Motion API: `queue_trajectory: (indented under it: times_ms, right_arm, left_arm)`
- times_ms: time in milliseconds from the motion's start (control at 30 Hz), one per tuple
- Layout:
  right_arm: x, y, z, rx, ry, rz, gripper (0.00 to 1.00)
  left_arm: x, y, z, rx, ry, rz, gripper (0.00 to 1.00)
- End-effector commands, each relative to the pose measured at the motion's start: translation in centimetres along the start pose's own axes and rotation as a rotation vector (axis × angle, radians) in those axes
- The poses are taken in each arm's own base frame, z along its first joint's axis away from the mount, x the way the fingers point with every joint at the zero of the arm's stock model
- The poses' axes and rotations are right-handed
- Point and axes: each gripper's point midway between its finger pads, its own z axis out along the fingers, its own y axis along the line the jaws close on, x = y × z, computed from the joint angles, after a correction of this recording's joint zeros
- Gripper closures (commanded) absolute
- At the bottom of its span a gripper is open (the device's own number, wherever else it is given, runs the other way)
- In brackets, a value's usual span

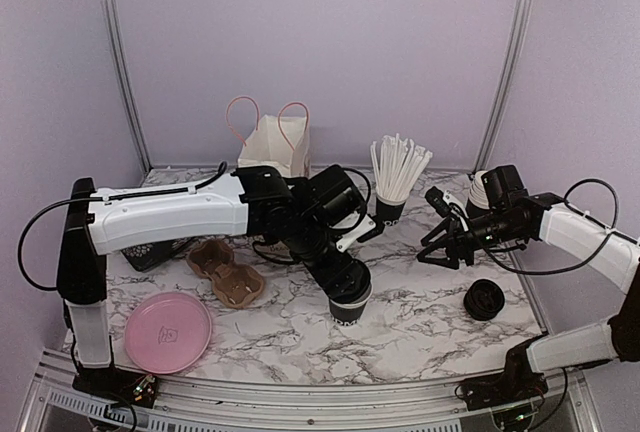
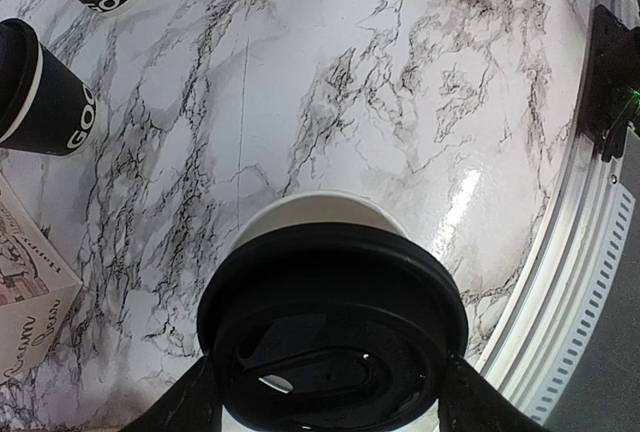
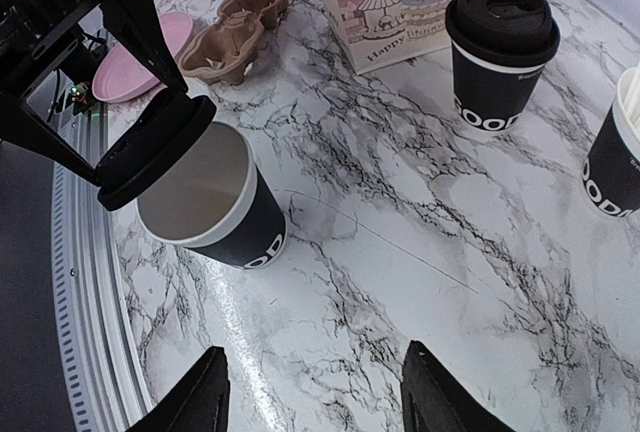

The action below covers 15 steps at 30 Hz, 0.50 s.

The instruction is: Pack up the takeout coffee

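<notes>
A black paper cup [image 3: 235, 227] with white lettering stands open near the table's front, its cream inside showing. My left gripper [image 2: 330, 402] is shut on a round black lid [image 2: 335, 337] and holds it tilted over that cup's white rim [image 2: 320, 204]. In the top view the left gripper [image 1: 345, 277] hangs right above the cup [image 1: 350, 310]. A takeout coffee [image 3: 500, 52] with its lid on stands to the right of the bag. My right gripper [image 3: 315, 392] is open and empty above bare marble, right of the open cup, and is also seen from above [image 1: 440, 244].
A printed paper bag [image 1: 275, 147] stands at the back. A black cup of white straws [image 1: 392, 202] and a nested cup stack [image 1: 480, 192] are at the back right. Spare black lids [image 1: 483, 299] lie front right. A brown cup carrier [image 1: 225, 272] and pink plate [image 1: 167, 332] lie left.
</notes>
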Motion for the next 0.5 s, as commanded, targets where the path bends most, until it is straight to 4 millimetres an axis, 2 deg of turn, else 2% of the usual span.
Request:
queue_trajectory:
  times_ms: [0, 467]
  right_arm:
    - [-0.1, 0.2, 0.0, -0.006, 0.0, -0.014, 0.43]
    - [-0.1, 0.4, 0.0, -0.01, -0.001, -0.019, 0.43]
  left_arm:
    - [1.1, 0.2, 1.1, -0.014, 0.053, 0.008, 0.33]
    - [0.9, 0.2, 2.7, -0.017, 0.071, 0.011, 0.31]
